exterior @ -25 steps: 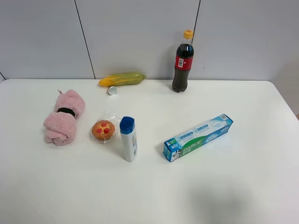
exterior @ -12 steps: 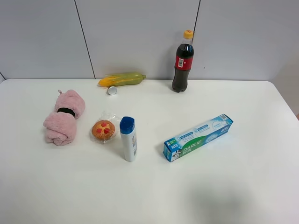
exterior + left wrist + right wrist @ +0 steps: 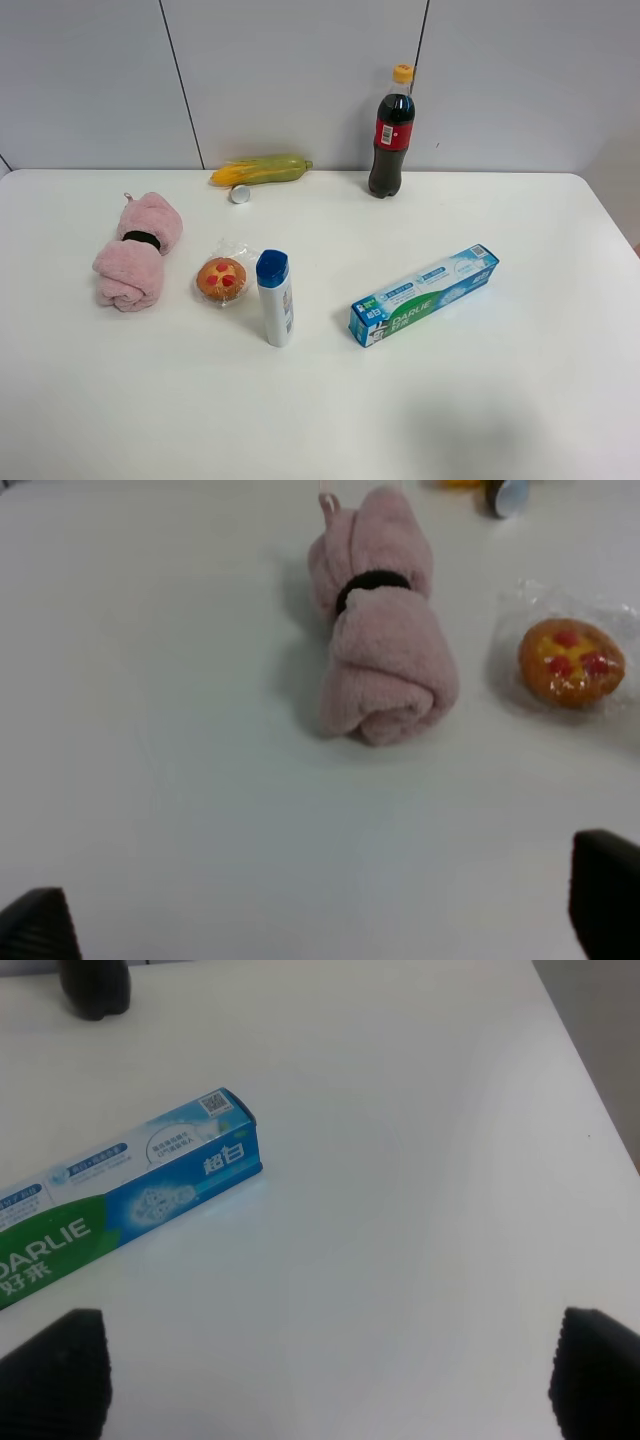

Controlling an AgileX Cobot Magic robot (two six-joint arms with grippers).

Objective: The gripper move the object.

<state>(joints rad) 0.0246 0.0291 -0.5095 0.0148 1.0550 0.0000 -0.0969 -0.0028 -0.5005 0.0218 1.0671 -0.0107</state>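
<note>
While both grippers hang wide open over the counter (image 3: pixel 520 400), left gripper (image 3: pixel 320 925) facing the pink towel (image 3: pixel 380 665), right gripper (image 3: pixel 325 1375) beside the toothpaste box (image 3: pixel 120 1210), either might nudge its object askew

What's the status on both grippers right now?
Left gripper open, empty, short of rolled pink towel. Right gripper open, empty, near blue-green toothpaste box. Nothing in the way.
</note>
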